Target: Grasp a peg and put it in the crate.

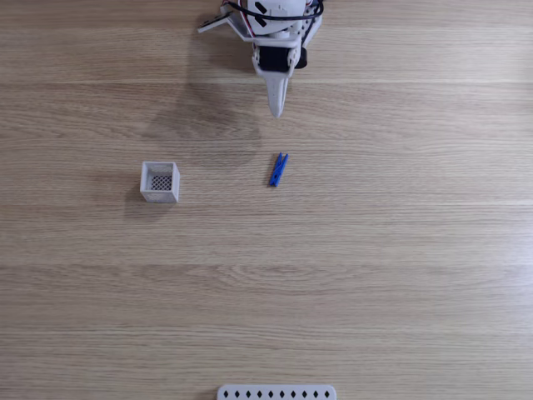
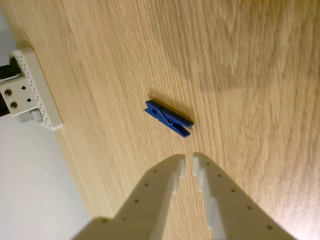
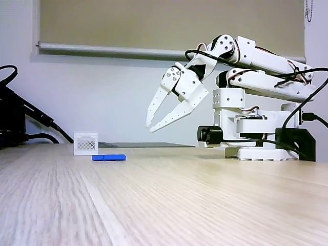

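The bright-blue peg [image 1: 278,169] lies flat on the wooden table near its middle, and it shows in the wrist view [image 2: 168,118] and in the low fixed view [image 3: 108,157]. The small white crate [image 1: 160,182] with its dark mesh bottom stands to the peg's left, upright and with nothing in it [image 3: 86,143]. My gripper [image 1: 276,110] hangs in the air above the table, short of the peg and pointing down at it [image 3: 150,127]. Its fingers stand open by a narrow gap [image 2: 189,160], holding nothing.
A white perforated strip [image 1: 276,392] sits at the table edge opposite the arm, also seen in the wrist view [image 2: 40,95]. The arm's base [image 3: 256,130] stands at the right of the low fixed view, black cables [image 3: 20,123] at its left. Bare wood surrounds peg and crate.
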You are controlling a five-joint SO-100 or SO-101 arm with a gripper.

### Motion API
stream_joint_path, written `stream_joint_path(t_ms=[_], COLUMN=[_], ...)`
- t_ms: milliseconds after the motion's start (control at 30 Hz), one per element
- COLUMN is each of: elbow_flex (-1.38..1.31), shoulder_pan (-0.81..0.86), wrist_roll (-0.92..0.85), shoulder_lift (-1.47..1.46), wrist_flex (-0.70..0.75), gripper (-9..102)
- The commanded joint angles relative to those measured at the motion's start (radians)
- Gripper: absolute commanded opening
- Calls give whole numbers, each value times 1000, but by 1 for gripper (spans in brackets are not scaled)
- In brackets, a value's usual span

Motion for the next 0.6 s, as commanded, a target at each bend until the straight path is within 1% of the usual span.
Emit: stream_joint_path(t_ms=[0, 567], elbow_flex=[-25, -25], shoulder_pan=[-3, -5], wrist_roll=[20, 9], shoulder_lift=[12, 12], wrist_flex=[-2, -2], gripper=[-1, -1])
